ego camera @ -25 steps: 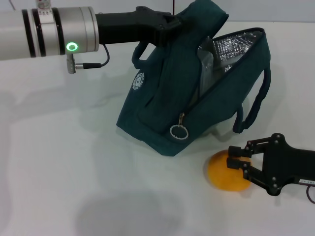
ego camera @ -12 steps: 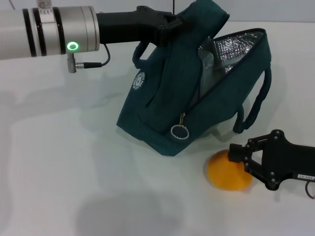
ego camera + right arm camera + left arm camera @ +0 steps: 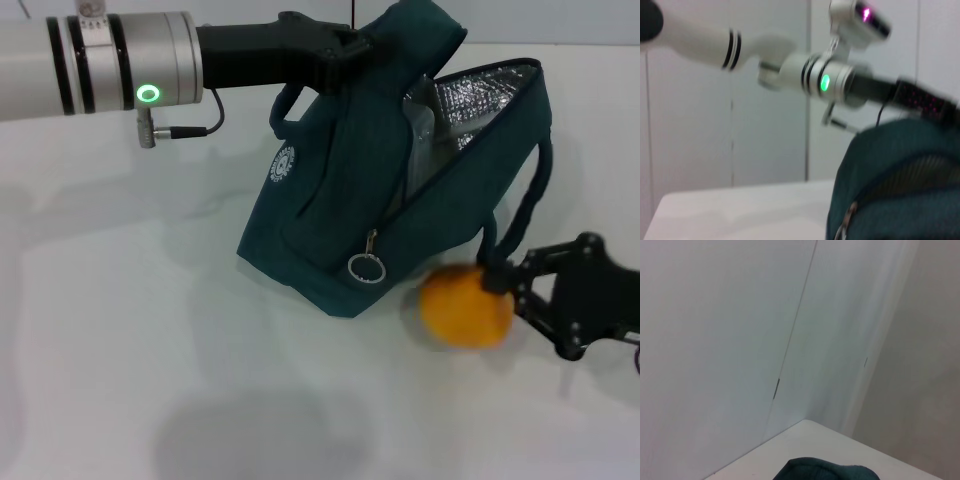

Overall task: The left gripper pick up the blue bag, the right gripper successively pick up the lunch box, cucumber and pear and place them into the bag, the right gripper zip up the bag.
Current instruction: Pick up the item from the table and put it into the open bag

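The blue bag (image 3: pixel 340 200) stands tilted on the white table, its top open and silver lining (image 3: pixel 470 100) showing. My left gripper (image 3: pixel 345 50) is shut on the bag's top edge and holds it up. The pear (image 3: pixel 463 305), round and orange-yellow, sits between the fingers of my right gripper (image 3: pixel 500 290), just in front of the bag's open side and beside its strap (image 3: pixel 520 215). The bag's top (image 3: pixel 825 470) peeks into the left wrist view. In the right wrist view the bag (image 3: pixel 900 185) fills the lower corner. The lunch box and cucumber are out of view.
A zipper pull with a metal ring (image 3: pixel 364 267) hangs on the bag's front. The white table (image 3: pixel 150 330) spreads to the left and front of the bag. The left arm (image 3: pixel 830 82) with its green light shows in the right wrist view.
My right gripper closed on the pear, lifted it off the table and carried it toward the bag. The left arm and bag have stayed put.
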Tool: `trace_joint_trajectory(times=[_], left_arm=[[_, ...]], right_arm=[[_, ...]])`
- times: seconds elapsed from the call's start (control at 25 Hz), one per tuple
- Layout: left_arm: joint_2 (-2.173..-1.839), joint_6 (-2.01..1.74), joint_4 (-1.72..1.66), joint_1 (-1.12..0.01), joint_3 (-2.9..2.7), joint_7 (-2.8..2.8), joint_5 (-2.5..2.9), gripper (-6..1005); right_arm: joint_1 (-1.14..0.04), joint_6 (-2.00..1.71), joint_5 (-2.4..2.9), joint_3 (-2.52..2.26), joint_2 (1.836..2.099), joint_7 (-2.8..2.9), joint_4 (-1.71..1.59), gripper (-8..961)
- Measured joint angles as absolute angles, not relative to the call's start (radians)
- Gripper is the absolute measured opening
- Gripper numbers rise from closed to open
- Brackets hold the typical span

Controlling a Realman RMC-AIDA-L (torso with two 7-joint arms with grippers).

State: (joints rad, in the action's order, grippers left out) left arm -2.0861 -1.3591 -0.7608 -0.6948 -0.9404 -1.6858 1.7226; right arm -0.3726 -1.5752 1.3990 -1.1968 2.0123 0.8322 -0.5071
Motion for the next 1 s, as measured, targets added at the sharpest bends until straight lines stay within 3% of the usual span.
trace_joint_trajectory(times=[0.36, 1.0], left_arm=[[-2.085, -1.365, -0.768, -0.691, -0.941, -1.686, 1.723, 81], [-2.086, -1.367, -0.766, -0.695, -0.945, -1.684, 1.722, 83]], right_arm=[[-0.384, -1.867, 1.209, -1.004, 2.011, 0.815, -0.506, 36], [-0.62, -1.536, 1.161, -1.157, 2.01, 1.083, -0.527, 55]])
